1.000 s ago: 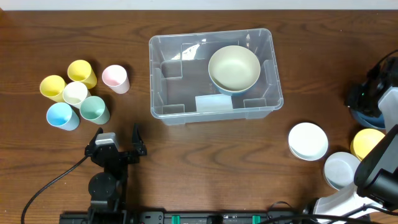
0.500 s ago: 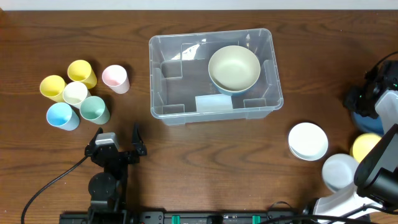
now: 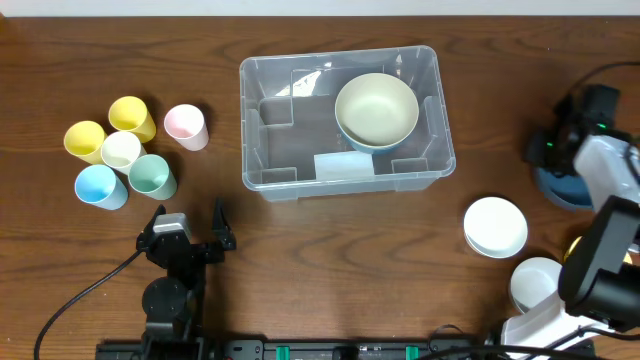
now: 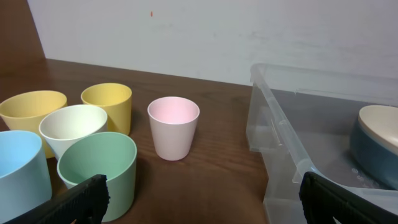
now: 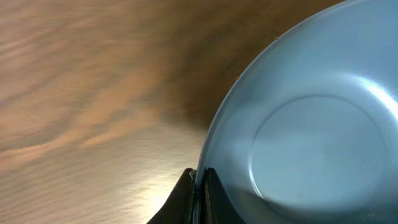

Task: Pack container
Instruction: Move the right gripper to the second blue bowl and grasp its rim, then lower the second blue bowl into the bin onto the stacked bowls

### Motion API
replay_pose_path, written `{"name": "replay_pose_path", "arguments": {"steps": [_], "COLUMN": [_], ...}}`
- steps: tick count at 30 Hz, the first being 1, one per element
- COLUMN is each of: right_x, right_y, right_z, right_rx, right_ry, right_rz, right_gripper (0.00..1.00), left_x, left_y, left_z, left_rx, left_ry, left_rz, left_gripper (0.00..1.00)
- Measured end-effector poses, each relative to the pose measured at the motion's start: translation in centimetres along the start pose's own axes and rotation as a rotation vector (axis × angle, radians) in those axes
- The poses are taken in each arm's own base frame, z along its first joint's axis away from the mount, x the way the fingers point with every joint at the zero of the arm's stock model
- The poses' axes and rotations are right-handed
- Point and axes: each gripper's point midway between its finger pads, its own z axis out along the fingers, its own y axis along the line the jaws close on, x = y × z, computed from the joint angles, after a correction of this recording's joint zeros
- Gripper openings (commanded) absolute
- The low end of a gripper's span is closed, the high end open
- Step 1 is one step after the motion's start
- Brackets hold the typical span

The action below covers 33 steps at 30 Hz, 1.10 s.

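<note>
The right gripper was seen clamped onto the rim of a blue bowl, the left gripper was held wide apart, and the container, with a cream bowl inside, was set mid-way across the table.

Robot lab bench: wood table, bare white wall, black cable trailing from left arm.

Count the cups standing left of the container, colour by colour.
Yellow cups: 2
Pink cup: 1
White cup: 1
Green cup: 1
Light blue cup: 1
Total: 6
</note>
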Motion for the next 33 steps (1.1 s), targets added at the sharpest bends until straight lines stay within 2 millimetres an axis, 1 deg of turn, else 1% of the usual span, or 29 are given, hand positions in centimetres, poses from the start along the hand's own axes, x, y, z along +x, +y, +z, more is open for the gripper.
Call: {"name": "replay_pose_path", "arguments": {"steps": [4, 6, 7, 10, 13, 16, 19, 20, 23, 25, 26, 28, 30, 33], "right_x": [0.5, 0.5, 0.3, -0.6, -1.9, -3.9, -6.1, -6.8, -7.8, -7.5, -7.0, -5.4, -3.6, -1.0], "right_y": [3.8, 5.9, 6.5, 8.7, 10.3, 11.6, 13.1, 13.7, 15.9, 17.6, 18.8, 21.6, 24.4, 28.4], "right_z": [-0.2, -0.8, -1.1, -2.8, -5.1, -8.6, -13.4, -15.3, -20.9, -23.9, -25.2, -27.0, -27.6, -27.3], "right_rx": [-0.033, -0.051, -0.058, -0.092, -0.109, -0.123, -0.149, -0.162, -0.216, -0.258, -0.283, -0.339, -0.387, -0.429], "right_ry": [0.012, 0.022, 0.023, 0.020, 0.010, -0.043, -0.143, -0.185, -0.312, -0.370, -0.392, -0.412, -0.405, -0.376], "right_rz": [-0.065, -0.098, -0.107, -0.132, -0.150, -0.169, -0.191, -0.200, -0.237, -0.272, -0.298, -0.360, -0.426, -0.517], "right_gripper": [0.01, 0.01, 0.01, 0.01, 0.01, 0.01, 0.01, 0.01, 0.01, 0.01, 0.01, 0.01, 0.01, 0.01], "left_x": [0.0, 0.0, 0.0, 0.0, 0.0, 0.0, 0.0, 0.0, 0.0, 0.0, 0.0, 0.0, 0.0, 0.0], "left_y": [0.0, 0.0, 0.0, 0.0, 0.0, 0.0, 0.0, 0.0, 0.0, 0.0, 0.0, 0.0, 0.0, 0.0], "left_z": [0.0, 0.0, 0.0, 0.0, 0.0, 0.0, 0.0, 0.0, 0.0, 0.0, 0.0, 0.0, 0.0, 0.0], "left_rx": [0.000, 0.000, 0.000, 0.000, 0.000, 0.000, 0.000, 0.000, 0.000, 0.000, 0.000, 0.000, 0.000, 0.000], "left_ry": [0.000, 0.000, 0.000, 0.000, 0.000, 0.000, 0.000, 0.000, 0.000, 0.000, 0.000, 0.000, 0.000, 0.000], "left_rz": [0.000, 0.000, 0.000, 0.000, 0.000, 0.000, 0.000, 0.000, 0.000, 0.000, 0.000, 0.000, 0.000, 0.000], "left_gripper": [0.98, 0.98, 0.98, 0.98, 0.98, 0.98, 0.98, 0.98, 0.98, 0.98, 0.98, 0.98, 0.98, 0.98]}}
